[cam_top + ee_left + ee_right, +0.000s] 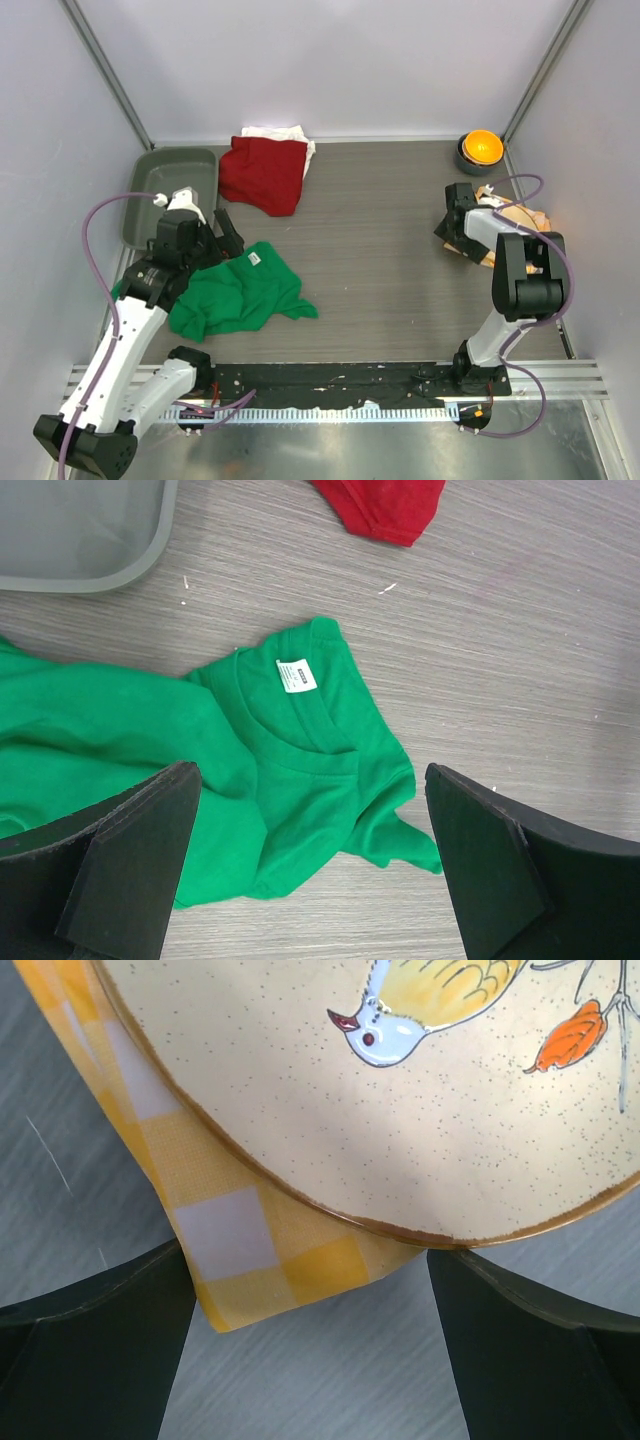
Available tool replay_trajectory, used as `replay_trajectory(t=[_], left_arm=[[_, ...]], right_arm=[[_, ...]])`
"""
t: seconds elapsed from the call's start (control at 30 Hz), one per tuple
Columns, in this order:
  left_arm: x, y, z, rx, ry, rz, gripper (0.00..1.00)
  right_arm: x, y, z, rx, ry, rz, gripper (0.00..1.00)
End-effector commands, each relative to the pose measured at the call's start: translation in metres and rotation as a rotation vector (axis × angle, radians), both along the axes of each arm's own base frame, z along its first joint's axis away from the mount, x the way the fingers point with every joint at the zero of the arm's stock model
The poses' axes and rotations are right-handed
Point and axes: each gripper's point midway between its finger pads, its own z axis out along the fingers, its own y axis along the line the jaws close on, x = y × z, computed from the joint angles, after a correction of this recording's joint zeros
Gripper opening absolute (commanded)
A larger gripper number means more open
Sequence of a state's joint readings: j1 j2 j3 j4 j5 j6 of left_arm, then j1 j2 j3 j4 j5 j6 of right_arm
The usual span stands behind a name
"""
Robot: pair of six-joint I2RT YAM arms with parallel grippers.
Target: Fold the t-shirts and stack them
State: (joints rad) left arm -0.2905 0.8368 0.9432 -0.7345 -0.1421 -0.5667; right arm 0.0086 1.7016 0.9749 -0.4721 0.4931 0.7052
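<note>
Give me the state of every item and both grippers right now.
green t-shirt: unfolded, crumpled on the table, neck label up.
dark red t-shirt: looks roughly folded, lying over the white t-shirt.
white t-shirt: mostly covered, only its back edge showing.
plate: flat on the checked napkin.
left gripper: open, above the green t-shirt.
right gripper: open, at the plate's edge.

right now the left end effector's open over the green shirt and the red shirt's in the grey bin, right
No: the red shirt lies on the table beside the grey bin, not in it, per the top external view. Rest is right.
</note>
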Motion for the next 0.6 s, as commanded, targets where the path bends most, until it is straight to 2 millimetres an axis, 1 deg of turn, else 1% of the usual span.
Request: replay_trajectory(t=[0.0, 0.17, 0.2, 0.27, 0.3, 0.33, 0.37, 0.4, 0.43, 0.47, 0.5, 0.53, 0.57], left_arm=[[0.009, 0.000, 0.004, 0.015, -0.017, 0.003, 1.00], [0.017, 0.000, 0.004, 0.029, -0.014, 0.009, 1.00], [0.022, -0.001, 0.002, 0.032, -0.002, 0.011, 1.00], [0.027, -0.002, -0.001, 0.037, 0.021, 0.014, 1.00], [0.031, -0.004, 0.003, 0.033, 0.022, 0.016, 1.00], [0.034, -0.006, -0.007, 0.042, 0.071, 0.013, 1.00], [0.037, -0.009, -0.009, 0.030, 0.086, 0.014, 1.00], [0.040, -0.010, -0.013, 0.027, 0.098, 0.019, 1.00], [0.045, -0.012, -0.021, 0.025, 0.122, 0.023, 1.00], [0.046, -0.015, -0.026, 0.021, 0.142, 0.018, 1.00], [0.048, -0.017, -0.031, 0.015, 0.162, 0.023, 1.00], [0.052, -0.018, -0.047, 0.022, 0.212, 0.029, 1.00], [0.053, -0.020, -0.054, 0.025, 0.237, 0.027, 0.99]], right_arm=[[0.004, -0.015, -0.022, -0.040, 0.073, 0.015, 1.00], [0.026, -0.018, -0.019, -0.060, 0.064, 0.030, 1.00], [0.033, -0.017, -0.019, -0.052, 0.052, 0.033, 1.00], [0.041, -0.010, -0.018, -0.020, 0.034, 0.038, 1.00], [0.046, -0.006, -0.013, -0.014, 0.019, 0.043, 1.00], [0.049, -0.004, -0.003, -0.019, -0.007, 0.044, 1.00], [0.052, 0.006, 0.004, -0.032, -0.032, 0.070, 1.00], [0.053, 0.010, 0.012, -0.053, -0.047, 0.084, 1.00], [0.057, 0.029, 0.030, -0.080, -0.086, 0.135, 1.00], [0.056, 0.031, 0.041, -0.151, -0.091, 0.159, 1.00], [0.059, 0.039, 0.056, -0.194, -0.112, 0.185, 1.00], [0.058, 0.068, 0.066, -0.217, -0.120, 0.270, 1.00], [0.058, 0.077, 0.073, -0.247, -0.119, 0.312, 1.00]])
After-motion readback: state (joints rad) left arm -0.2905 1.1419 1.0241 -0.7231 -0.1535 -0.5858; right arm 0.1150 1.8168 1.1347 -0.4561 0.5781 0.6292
